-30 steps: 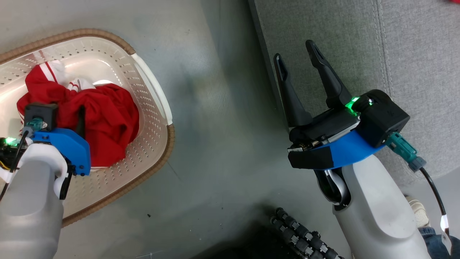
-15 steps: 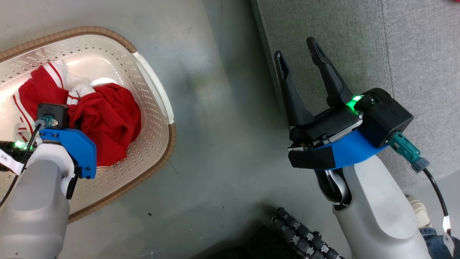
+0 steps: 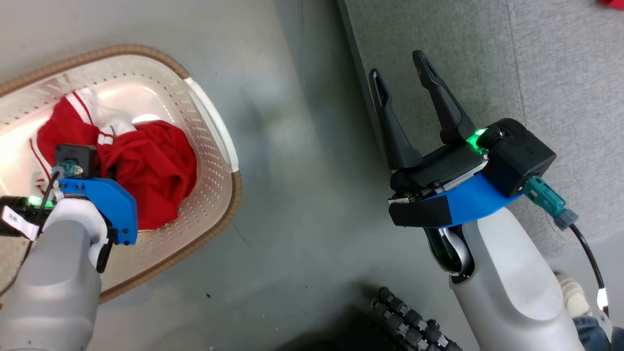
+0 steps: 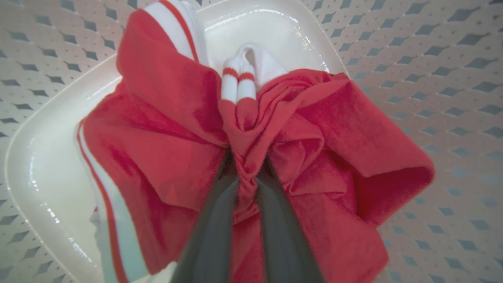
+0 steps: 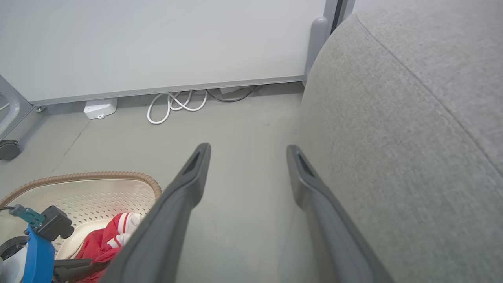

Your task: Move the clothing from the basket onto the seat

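Left hand (image 4: 246, 165): drawn in to a narrow gap, with a twisted fold of red cloth pinched between the two dark fingers.
Change: a second ago these fingers were spread wide over the heap. They are now brought together, and the fabric is gathered into creases that run toward the grip.
Clothing (image 3: 156, 170): bunched in the basket (image 3: 214, 131), with the white striped trim turned up at the far side. Whether one garment or two are caught cannot be told.
Basket floor: glossy bottom is seen around the bundle in the left wrist view. Whether the bundle is raised off it cannot be judged.
Right hand (image 3: 396, 63): held wide open and empty, above the floor at the edge of the seat (image 3: 487, 58).
Seat: well apart from the basket, across a strip of bare floor. A scrap of red (image 3: 612, 2) is cut off at its far corner and is too small to identify.
Meaning for the task: the grasp is judged to be made. The lift and the carry across to the seat are not yet done.
Risk: only a fold is held, so some cloth may be left trailing or dropped.
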Available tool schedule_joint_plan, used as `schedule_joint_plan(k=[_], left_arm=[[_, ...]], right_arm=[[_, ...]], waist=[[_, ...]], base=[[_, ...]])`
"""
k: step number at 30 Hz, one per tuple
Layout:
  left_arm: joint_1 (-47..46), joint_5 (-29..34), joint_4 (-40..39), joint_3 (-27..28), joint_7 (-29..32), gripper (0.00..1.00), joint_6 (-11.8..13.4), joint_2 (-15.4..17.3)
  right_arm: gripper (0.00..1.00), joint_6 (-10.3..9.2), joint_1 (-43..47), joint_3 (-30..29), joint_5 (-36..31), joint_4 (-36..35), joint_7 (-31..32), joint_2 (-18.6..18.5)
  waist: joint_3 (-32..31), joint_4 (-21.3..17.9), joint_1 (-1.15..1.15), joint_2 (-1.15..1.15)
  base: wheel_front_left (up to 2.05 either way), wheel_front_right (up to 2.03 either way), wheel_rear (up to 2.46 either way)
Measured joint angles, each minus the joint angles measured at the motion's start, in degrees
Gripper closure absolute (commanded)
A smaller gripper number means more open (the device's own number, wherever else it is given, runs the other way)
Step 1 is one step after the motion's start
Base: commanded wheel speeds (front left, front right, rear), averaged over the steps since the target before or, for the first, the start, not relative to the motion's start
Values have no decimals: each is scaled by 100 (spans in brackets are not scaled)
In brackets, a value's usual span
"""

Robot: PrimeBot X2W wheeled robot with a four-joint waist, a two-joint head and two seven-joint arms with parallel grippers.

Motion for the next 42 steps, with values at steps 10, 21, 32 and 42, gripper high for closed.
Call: schedule_joint_plan(k=[10, 21, 32, 42], left_arm=[[118, -149, 175, -132, -456, 100, -180, -464], [580, -348, 202, -656, -939, 100, -423, -1168], [892, -1514, -939, -1830, -831, 100, -432, -1226], [712, -2420, -1791, -2616, -550, 100, -432, -1226]], right_arm=[[0, -1, 146, -131, -214, 318, 0, 11], [0, 0, 961, -316, -287, 794, 133, -256], [0, -1, 1808, -380, -196, 512, 628, -404], [0, -1, 2199, -307, -175, 278, 924, -403]], waist=[[-912, 257, 0, 0], [-2662, 876, -2, 0], [-4337, 1638, -2, 0], [-5222, 2235, -1, 0]], base=[[0, 0, 0], [0, 0, 0], [0, 0, 0], [0, 0, 0]])
